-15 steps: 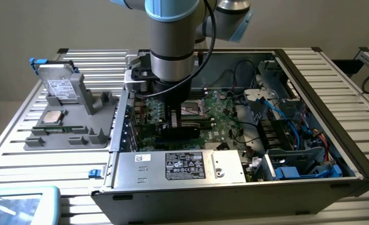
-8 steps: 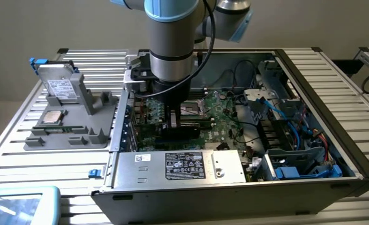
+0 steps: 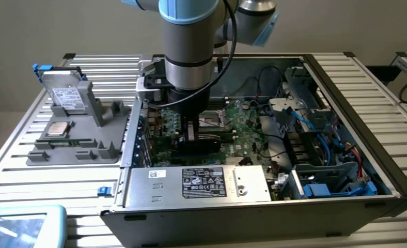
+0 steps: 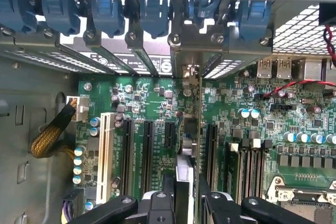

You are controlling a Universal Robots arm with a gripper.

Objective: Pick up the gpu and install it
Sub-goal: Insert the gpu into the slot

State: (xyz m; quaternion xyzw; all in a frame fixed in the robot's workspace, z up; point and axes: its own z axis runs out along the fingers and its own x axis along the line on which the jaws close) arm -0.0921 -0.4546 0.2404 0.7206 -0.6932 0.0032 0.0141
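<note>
claw (image 4: 186, 195) sits low inside the case (image 3: 341, 155), jaws half closed on the gpu (image 4: 190, 129), held edge-on. the card hangs straight below the fingers, its long axis running toward the rear brackets (image 4: 194, 38), right over a slot (image 4: 170, 134) on the motherboard (image 4: 252, 103). beside the case, the tray (image 3: 76, 150) holds a hard drive (image 3: 67, 95).

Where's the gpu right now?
The gpu stands on edge in the claw inside the open computer case, over the motherboard between the black expansion slots.
</note>
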